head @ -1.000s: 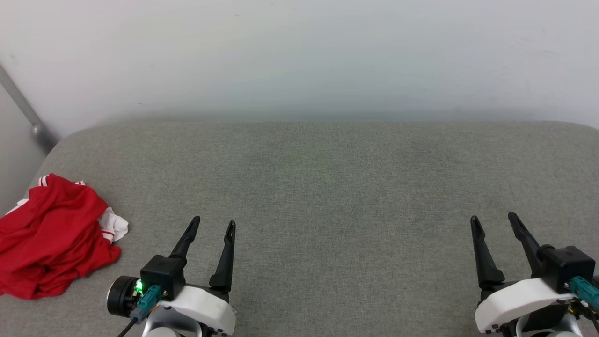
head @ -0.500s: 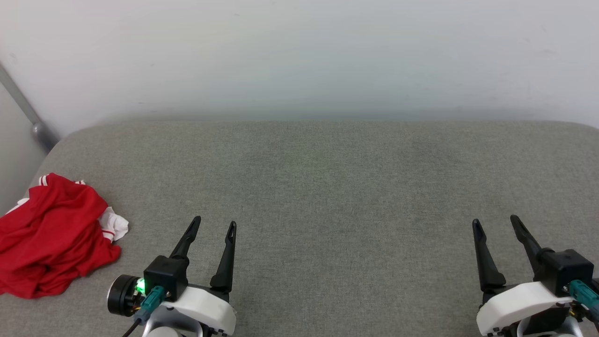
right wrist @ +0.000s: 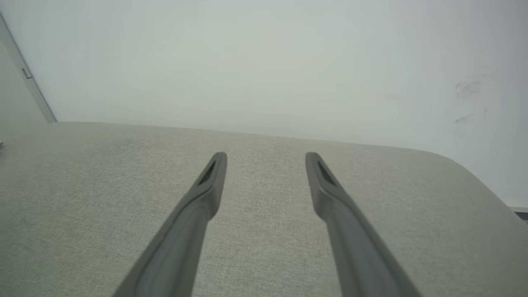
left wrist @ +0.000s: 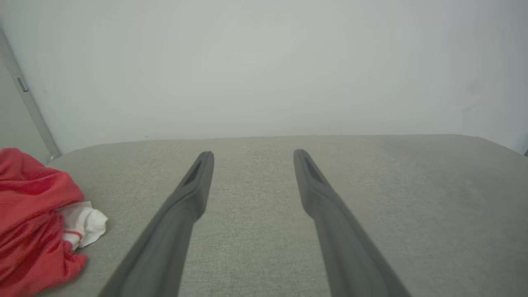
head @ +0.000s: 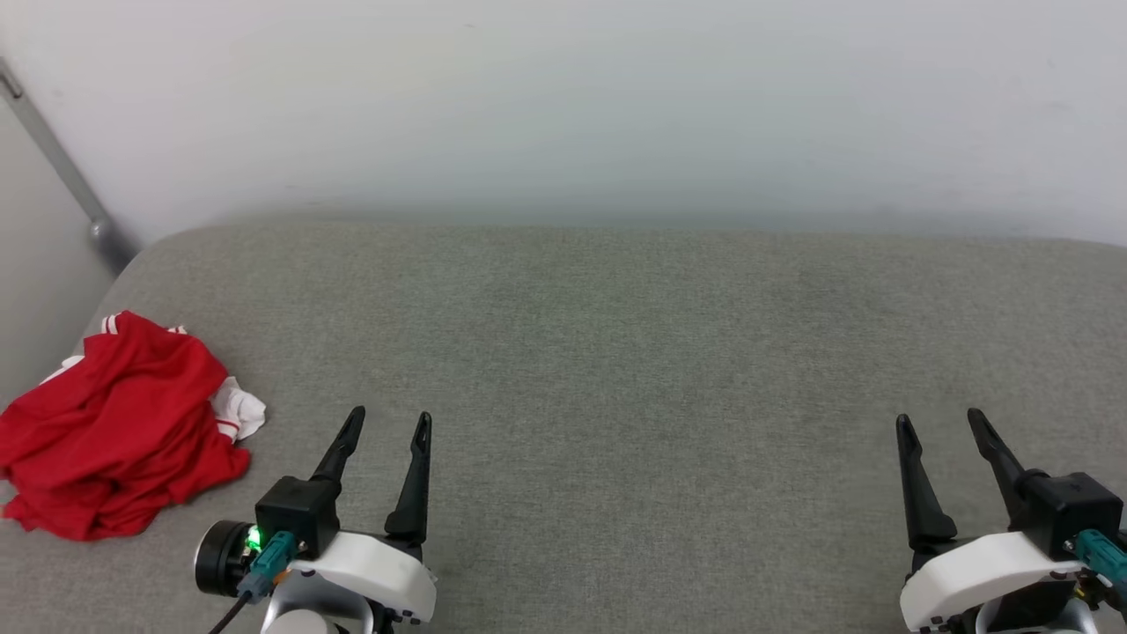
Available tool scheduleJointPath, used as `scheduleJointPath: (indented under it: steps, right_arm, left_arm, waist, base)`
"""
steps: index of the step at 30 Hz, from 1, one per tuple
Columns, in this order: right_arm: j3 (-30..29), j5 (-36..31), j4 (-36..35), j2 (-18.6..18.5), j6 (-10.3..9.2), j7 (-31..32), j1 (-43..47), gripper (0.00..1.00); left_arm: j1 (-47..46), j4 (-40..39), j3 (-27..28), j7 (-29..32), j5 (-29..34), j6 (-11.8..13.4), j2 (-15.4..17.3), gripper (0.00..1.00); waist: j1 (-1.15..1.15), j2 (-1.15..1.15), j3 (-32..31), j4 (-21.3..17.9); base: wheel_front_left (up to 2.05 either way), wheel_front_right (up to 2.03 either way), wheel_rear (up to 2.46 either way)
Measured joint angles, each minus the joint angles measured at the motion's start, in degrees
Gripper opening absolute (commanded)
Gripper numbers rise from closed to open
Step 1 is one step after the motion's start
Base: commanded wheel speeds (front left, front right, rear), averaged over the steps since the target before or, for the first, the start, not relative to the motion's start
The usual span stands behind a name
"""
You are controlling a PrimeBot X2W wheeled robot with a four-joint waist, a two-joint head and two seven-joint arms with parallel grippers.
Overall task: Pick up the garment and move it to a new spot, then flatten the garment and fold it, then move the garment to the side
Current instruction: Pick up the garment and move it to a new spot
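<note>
At the left end of the grey cushion (head: 616, 352) lies the crumpled red jersey (head: 114, 440). The left gripper (head: 390, 414) hovers near it, wide and empty; the right gripper (head: 939, 417), equally wide, hangs over the right end.

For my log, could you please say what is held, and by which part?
Nothing: left gripper and right gripper are open and empty; the garment lies untouched.
</note>
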Motion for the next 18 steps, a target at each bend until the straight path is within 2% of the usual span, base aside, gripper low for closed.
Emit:
scheduleJointPath:
  steps: [7,18]
  right_arm:
    - [1.27,0.03,-0.54,0.01,0.01,0.07,-0.11,1.00]
    - [4.75,1.05,-0.69,0.01,0.01,0.46,-1.29,1.00]
  left_arm:
    - [-0.80,0.94,1.38,0.00,-1.49,0.05,0.10,1.00]
    - [-1.42,1.92,4.31,0.00,-2.76,1.55,1.07,1.00]
  waist:
    - [0.00,0.00,0.24,4.38]
    - [0.00,0.00,0.72,15.87]
  base:
    - [0.00,0.00,0.00]
    - [0.00,0.00,0.00]
